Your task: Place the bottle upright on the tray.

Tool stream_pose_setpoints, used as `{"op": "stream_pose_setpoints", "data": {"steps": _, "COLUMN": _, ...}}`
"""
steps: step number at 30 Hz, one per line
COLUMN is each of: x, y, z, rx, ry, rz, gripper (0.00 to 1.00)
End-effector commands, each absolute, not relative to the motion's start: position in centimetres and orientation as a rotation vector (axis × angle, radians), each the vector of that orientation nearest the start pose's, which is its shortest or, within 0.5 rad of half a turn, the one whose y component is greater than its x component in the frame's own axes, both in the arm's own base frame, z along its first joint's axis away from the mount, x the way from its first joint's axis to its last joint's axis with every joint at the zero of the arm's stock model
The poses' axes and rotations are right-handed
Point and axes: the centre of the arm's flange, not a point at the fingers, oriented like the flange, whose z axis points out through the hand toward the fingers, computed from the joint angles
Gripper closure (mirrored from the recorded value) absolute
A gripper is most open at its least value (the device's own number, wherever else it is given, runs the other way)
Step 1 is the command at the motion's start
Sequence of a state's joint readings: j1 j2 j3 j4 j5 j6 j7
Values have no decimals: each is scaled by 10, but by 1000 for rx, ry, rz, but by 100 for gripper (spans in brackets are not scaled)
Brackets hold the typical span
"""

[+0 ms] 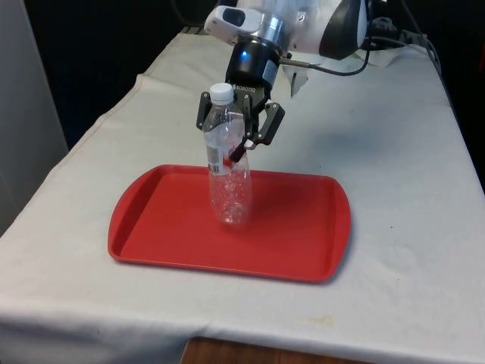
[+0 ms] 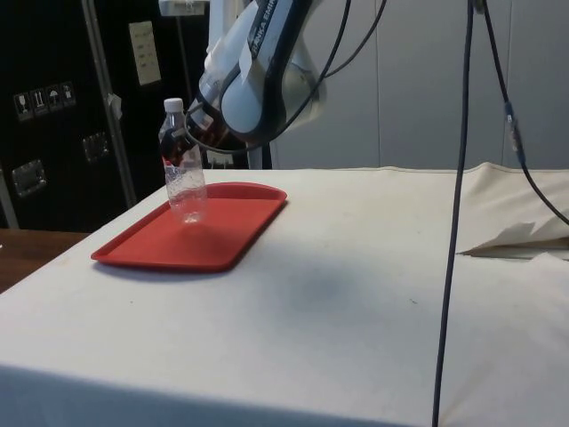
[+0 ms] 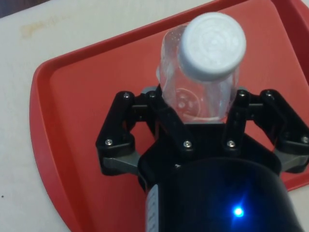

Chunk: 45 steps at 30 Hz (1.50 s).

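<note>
1. White cloth covers the table (image 1: 394,227) you are working at, and near the middle of it in the front view lies the flat red plastic tray (image 1: 159,220) with rounded corners and a low raised rim.
2. Near the middle of that tray you have the clear plastic bottle with a white screw cap (image 1: 227,171). It stands close to upright, its base down on the red surface or just above it; you cannot tell from these views whether it truly touches.
3. Just to the right of the bottle's neck, and around it, sits the black two-finger gripper (image 1: 239,121). Its jaws are clamped on the bottle's upper body just below the cap, which the wrist view confirms.
4. You appear to be at the end of the placing step: the bottle is over the tray and upright, but not yet let go.
5. Your next move calls for settling the base flat, parting the jaws gently, and lifting straight up so nothing nudges the bottle.
6. Looking at the bottle, it seems empty, thin-walled and ribbed low down, with a white and red label, so it should be light and easily tipped.
</note>
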<state>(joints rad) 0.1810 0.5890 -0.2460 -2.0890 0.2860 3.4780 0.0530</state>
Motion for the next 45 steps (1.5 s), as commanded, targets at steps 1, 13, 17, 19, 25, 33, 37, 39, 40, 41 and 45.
{"op": "stream_pose_setpoints", "data": {"steps": 1, "x": 625, "y": -58, "z": 244, "rx": -2903, "ry": 489, "rz": -1304, "gripper": 65}}
{"op": "stream_pose_setpoints", "data": {"steps": 13, "x": 625, "y": -58, "z": 242, "rx": -2870, "ry": 546, "rz": -1303, "gripper": 65}}
{"op": "stream_pose_setpoints", "data": {"steps": 17, "x": 625, "y": -58, "z": 241, "rx": -2867, "ry": 560, "rz": -1301, "gripper": 65}}
{"op": "stream_pose_setpoints", "data": {"steps": 19, "x": 624, "y": -60, "z": 241, "rx": -2875, "ry": 562, "rz": -1298, "gripper": 65}}
{"op": "stream_pose_setpoints", "data": {"steps": 25, "x": 624, "y": -61, "z": 240, "rx": -2882, "ry": 567, "rz": -1292, "gripper": 65}}
{"op": "stream_pose_setpoints", "data": {"steps": 33, "x": 624, "y": -61, "z": 235, "rx": -2883, "ry": 573, "rz": -1286, "gripper": 65}}
{"op": "stream_pose_setpoints", "data": {"steps": 37, "x": 623, "y": -63, "z": 233, "rx": -2896, "ry": 573, "rz": -1275, "gripper": 65}}
{"op": "stream_pose_setpoints", "data": {"steps": 39, "x": 627, "y": -61, "z": 230, "rx": -2886, "ry": 576, "rz": -1278, "gripper": 65}}
{"op": "stream_pose_setpoints", "data": {"steps": 40, "x": 626, "y": -61, "z": 229, "rx": -2888, "ry": 576, "rz": -1276, "gripper": 65}}
{"op": "stream_pose_setpoints", "data": {"steps": 41, "x": 627, "y": -61, "z": 230, "rx": -2888, "ry": 576, "rz": -1278, "gripper": 65}}
{"op": "stream_pose_setpoints", "data": {"steps": 45, "x": 626, "y": -62, "z": 230, "rx": -2893, "ry": 575, "rz": -1278, "gripper": 65}}
